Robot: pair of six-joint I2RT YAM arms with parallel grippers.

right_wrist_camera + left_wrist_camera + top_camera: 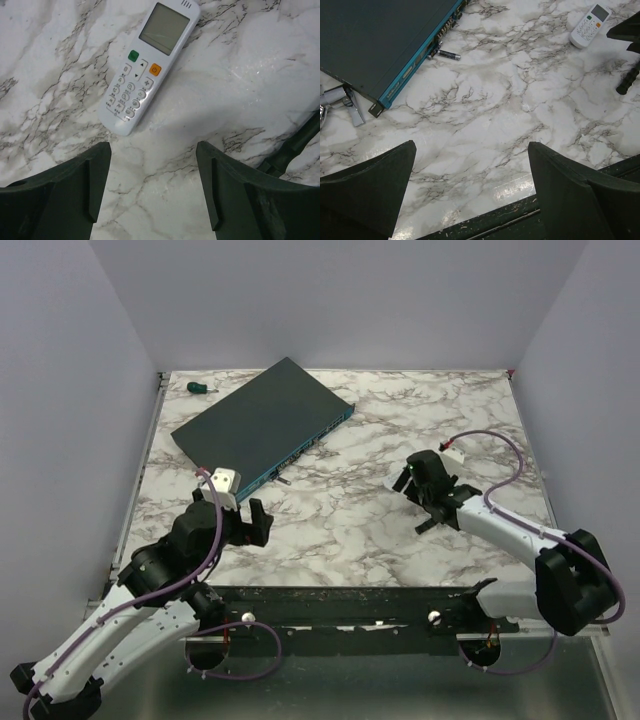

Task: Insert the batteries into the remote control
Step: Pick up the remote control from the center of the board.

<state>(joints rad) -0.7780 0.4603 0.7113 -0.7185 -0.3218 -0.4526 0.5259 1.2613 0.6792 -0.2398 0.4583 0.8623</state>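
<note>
Both sets of jaws are held released over a marble table [350,530].
Top: a dark network box [262,420] is seen at left. Left wrist: left gripper [471,150] spread wide; battery [449,55] beside the box. Right wrist: remote control [150,65] laid face up just beyond the parted right gripper [152,150].

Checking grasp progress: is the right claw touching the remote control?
Apart. The right wrist view shows bare table between the right claw and the remote control.

A marble-patterned tabletop [340,525] carries a flat dark box [262,420] at far left, one battery [449,55] just beside its blue front edge, a white remote control [150,65] lying face up at right, and a green-handled tool [201,388] in the far left corner
</note>
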